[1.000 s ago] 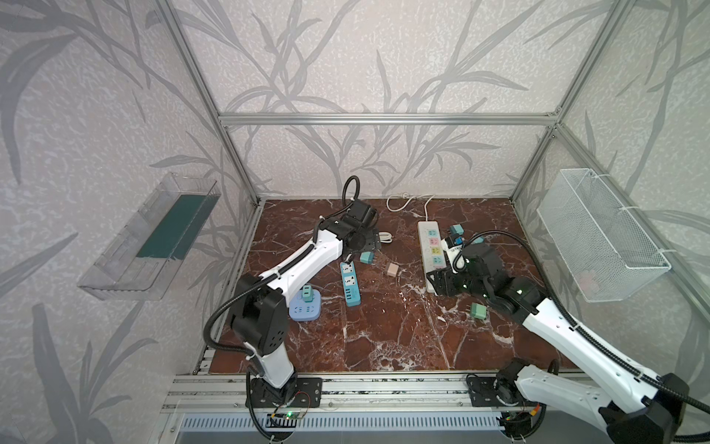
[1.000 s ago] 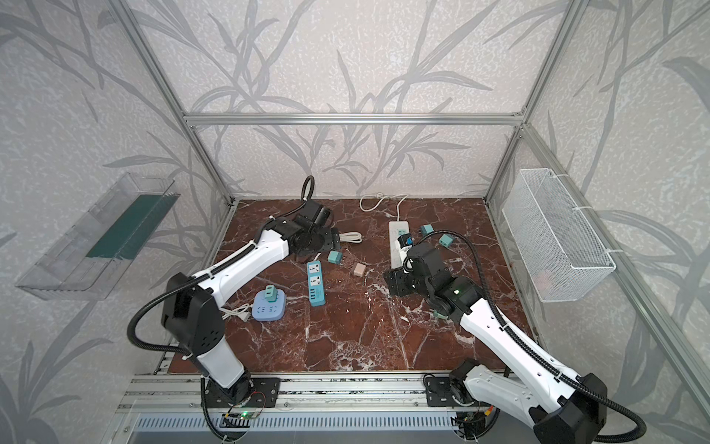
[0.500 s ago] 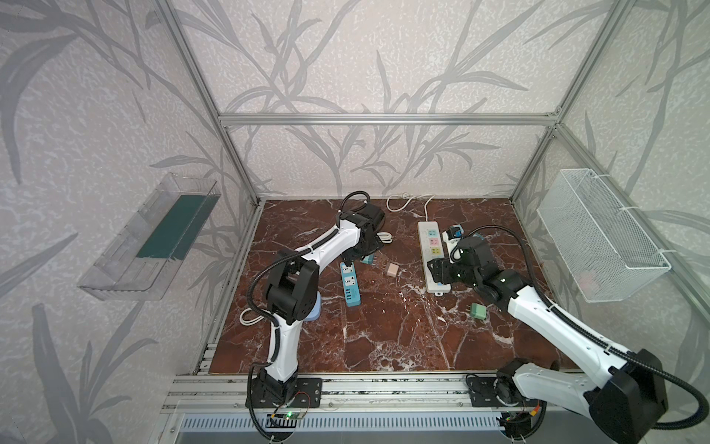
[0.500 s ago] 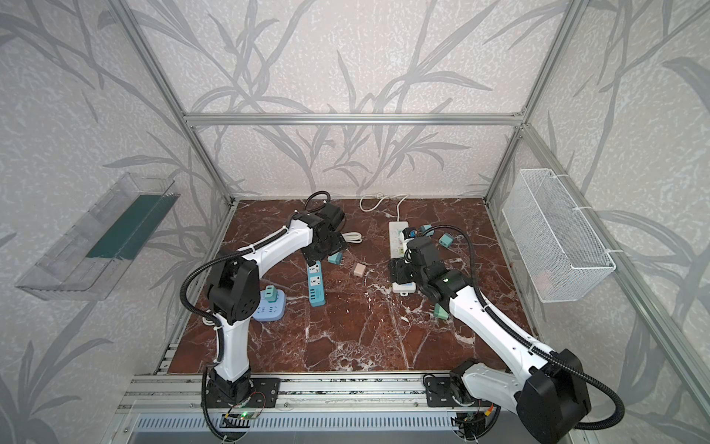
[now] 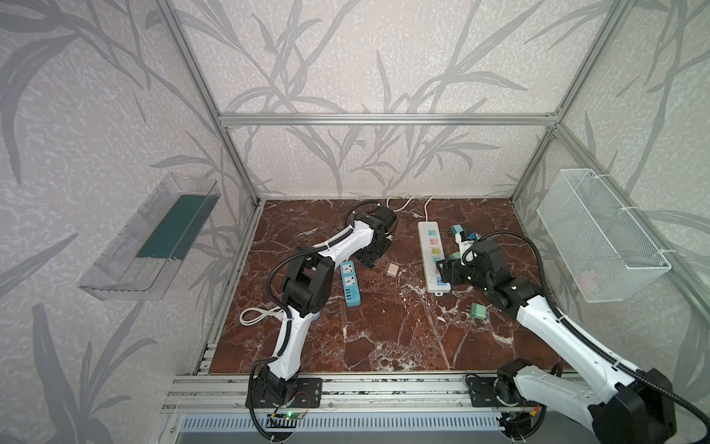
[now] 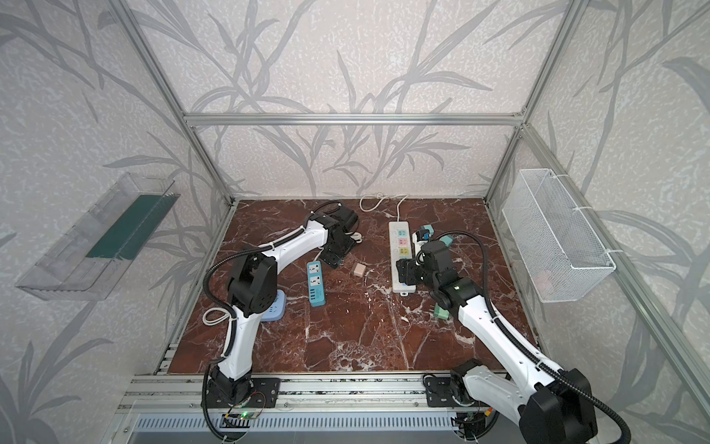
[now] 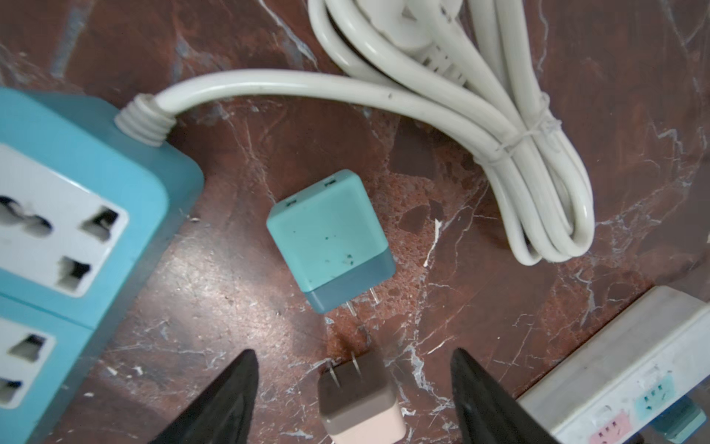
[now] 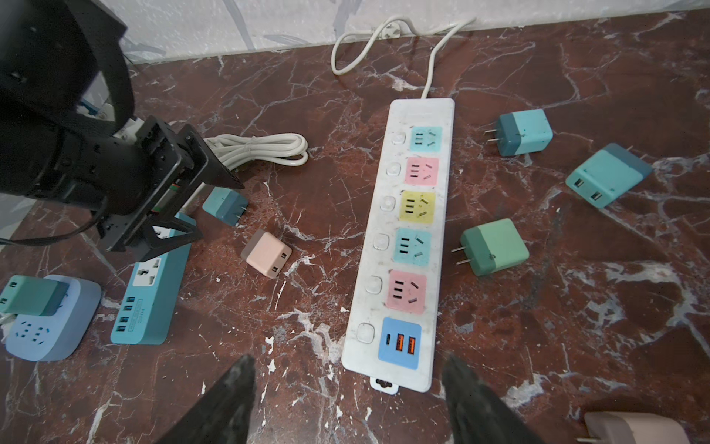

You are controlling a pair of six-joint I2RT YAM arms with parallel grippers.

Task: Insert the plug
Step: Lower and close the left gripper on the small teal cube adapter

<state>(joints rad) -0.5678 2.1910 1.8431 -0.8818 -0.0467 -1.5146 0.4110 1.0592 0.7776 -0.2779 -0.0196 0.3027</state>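
Note:
A teal plug [image 7: 330,238] lies flat on the marble floor, prongs toward a pink-and-brown plug [image 7: 359,403]. My left gripper [image 7: 352,351] hovers open just above them, touching neither. The pink plug [image 5: 392,270] shows in both top views beside the left gripper [image 5: 370,257]. A blue power strip [image 7: 77,230] lies right beside that gripper. My right gripper [image 8: 347,359] is open and empty at the near end of the white power strip [image 8: 407,238]. In a top view the right gripper [image 6: 403,269] sits by that strip [image 6: 401,246].
A green plug [image 8: 495,246] and two teal plugs [image 8: 524,132] lie right of the white strip. Another green plug [image 5: 478,310] lies nearer the front. A round socket [image 8: 46,319] holds a green plug. A bundled white cable [image 7: 518,153], a wire basket [image 5: 599,238] and a clear wall tray [image 5: 153,238] are nearby.
The left arm's elbow has swung in toward the middle and its gripper has come down by the teal and pink plugs. The right gripper has shifted only slightly along the white strip.

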